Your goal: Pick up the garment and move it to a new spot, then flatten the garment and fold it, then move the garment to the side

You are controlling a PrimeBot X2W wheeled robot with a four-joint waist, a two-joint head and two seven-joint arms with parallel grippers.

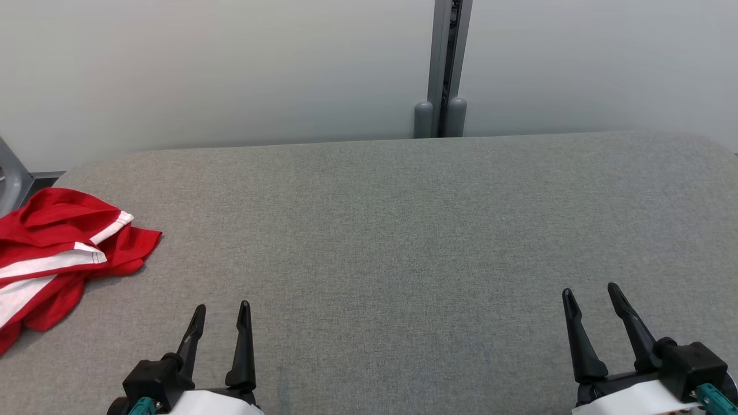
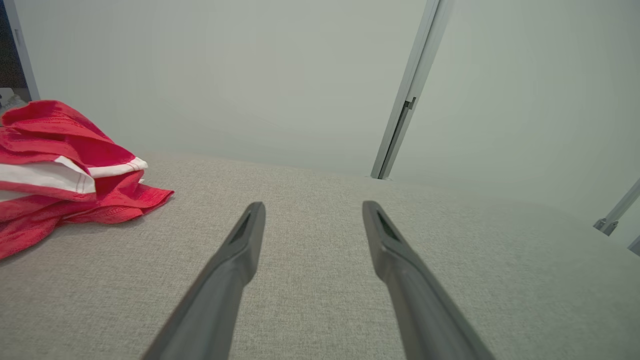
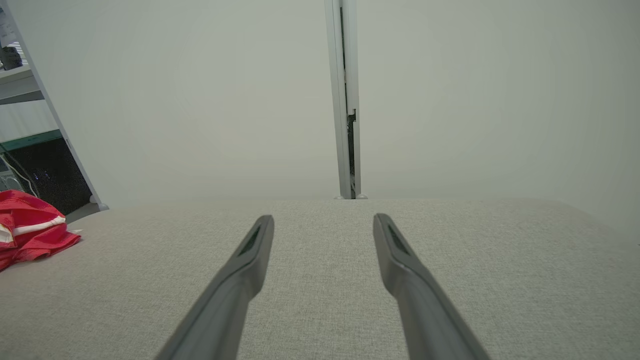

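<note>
I count one garment (image 1: 57,242), two grippers, one grey table (image 1: 375,230) and one grey post (image 1: 444,69) against the pale wall behind it.

The garment lies at the far left of the table, near its far-left corner, running off the left edge of my head view. It is red with white bands and a white-trimmed hem, crumpled into a loose heap with several folds stacked on each other. One red corner sticks out to the right, flat on the cloth surface. In the left wrist view it sits left of the fingers and further away than their tips, apart from them.

The left gripper (image 1: 222,306) is at the near edge, left of centre, right of the garment and clear of it. Its two dark fingers point away from me, spread apart, with nothing between them.

The right gripper (image 1: 590,290) is at the near right, well apart from the garment. Its fingers lean slightly left, also spread wide and gripping nothing. In its wrist view they point at the post, well above the bare table.
</note>
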